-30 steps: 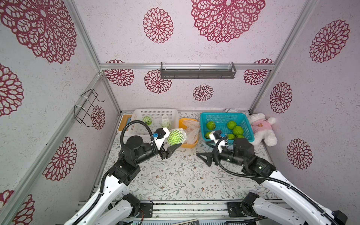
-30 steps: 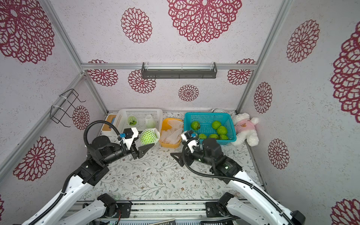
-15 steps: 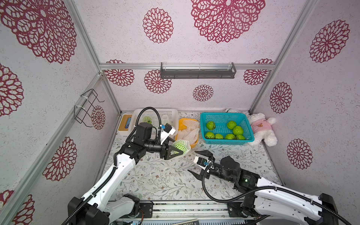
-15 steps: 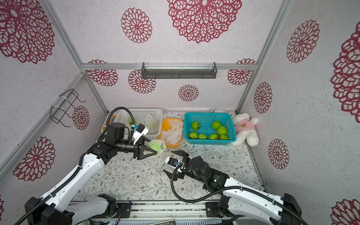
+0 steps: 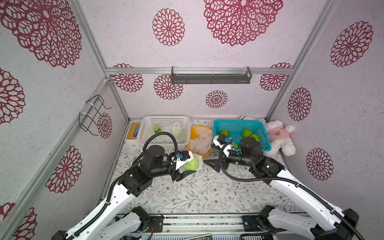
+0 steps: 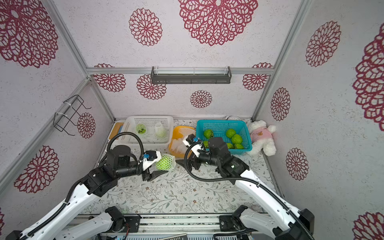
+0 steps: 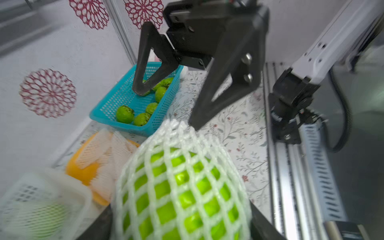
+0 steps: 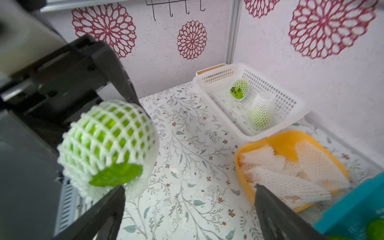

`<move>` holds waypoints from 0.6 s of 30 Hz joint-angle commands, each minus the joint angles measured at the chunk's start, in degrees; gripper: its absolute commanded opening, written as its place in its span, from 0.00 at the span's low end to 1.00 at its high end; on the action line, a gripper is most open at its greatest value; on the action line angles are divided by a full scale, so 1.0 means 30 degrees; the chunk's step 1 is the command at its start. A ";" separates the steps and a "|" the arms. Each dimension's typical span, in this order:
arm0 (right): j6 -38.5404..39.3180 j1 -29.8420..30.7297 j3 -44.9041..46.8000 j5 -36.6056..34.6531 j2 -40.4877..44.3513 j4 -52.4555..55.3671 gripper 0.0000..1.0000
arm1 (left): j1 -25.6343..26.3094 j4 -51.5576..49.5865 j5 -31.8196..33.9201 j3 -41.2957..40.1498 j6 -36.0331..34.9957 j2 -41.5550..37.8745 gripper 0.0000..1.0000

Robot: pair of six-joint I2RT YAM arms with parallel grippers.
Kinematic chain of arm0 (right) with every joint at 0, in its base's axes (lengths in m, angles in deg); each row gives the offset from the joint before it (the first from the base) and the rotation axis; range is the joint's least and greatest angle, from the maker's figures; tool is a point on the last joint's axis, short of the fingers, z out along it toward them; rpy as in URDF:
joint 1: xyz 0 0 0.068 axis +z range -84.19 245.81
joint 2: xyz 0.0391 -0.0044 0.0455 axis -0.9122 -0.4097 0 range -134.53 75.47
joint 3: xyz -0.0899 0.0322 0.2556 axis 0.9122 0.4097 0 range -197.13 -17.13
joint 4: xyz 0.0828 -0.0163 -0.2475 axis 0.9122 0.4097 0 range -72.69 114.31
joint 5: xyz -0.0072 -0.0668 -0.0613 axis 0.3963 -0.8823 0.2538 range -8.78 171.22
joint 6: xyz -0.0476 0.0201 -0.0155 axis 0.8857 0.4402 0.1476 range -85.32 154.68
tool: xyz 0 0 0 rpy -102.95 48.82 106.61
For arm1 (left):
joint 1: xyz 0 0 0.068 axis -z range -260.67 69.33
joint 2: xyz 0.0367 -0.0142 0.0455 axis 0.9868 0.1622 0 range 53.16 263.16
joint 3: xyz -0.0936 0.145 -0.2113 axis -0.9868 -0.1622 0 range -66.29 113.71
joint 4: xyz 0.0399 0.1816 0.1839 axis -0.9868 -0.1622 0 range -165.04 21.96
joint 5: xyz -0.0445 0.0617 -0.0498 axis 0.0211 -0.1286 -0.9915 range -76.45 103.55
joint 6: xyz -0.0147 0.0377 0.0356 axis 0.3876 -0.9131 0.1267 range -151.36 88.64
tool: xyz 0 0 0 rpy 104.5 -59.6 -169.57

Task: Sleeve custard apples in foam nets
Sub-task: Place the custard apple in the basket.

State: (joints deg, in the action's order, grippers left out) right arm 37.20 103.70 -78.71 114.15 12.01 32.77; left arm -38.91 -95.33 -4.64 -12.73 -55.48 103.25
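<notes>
A: Custard apple (image 5: 193, 163), the netted one, where?
B: Mid-scene, lifted off the table (image 5: 187, 197), just near of the orange tray (image 5: 194, 131). Pinched by the left end effector (image 6: 164, 163), a finger on each side, foam net (image 7: 176, 128) stretched round it. The net's open end shows bare green and faces right.
A: And the right end effector (image 7: 168, 108)?
B: Spread wide, holding nothing, just right of the fruit. One fingertip is right by the net; contact, can't tell.
A: Other fruit?
B: Several loose custard apples (image 5: 246, 132) in the teal basket (image 5: 236, 125), far right. Two sleeved ones (image 5: 157, 128) in the white basket (image 5: 166, 120), far left, one with its net sticking up. Pile of spare foam nets (image 5: 200, 143) in the orange tray, between the baskets.
</notes>
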 commanded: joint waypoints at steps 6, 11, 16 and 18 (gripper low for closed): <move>-0.0532 -0.1096 -0.1496 0.4673 -0.2650 0.6656 0.98 | 0.7142 0.1737 1.3150 -0.1067 -0.8738 -0.0719 0.25; 0.0077 -0.1261 -0.2537 0.5082 -0.4279 0.7320 0.97 | 0.9793 0.1620 1.5355 -0.1182 -0.9937 -0.0289 0.24; 0.0399 -0.1262 -0.2652 0.5087 -0.3791 0.7326 0.97 | 0.9646 0.1561 1.5078 -0.1631 -0.9336 -0.0878 0.24; 0.0477 -0.1248 -0.2550 0.4665 -0.3176 0.7358 0.97 | 0.9178 0.1546 1.4559 -0.1638 -0.8911 -0.1177 0.24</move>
State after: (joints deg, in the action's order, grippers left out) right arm 36.68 100.10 -84.77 127.13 -1.14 53.71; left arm -10.43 -92.66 38.48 -17.29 -81.55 101.43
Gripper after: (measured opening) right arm 0.971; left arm 0.705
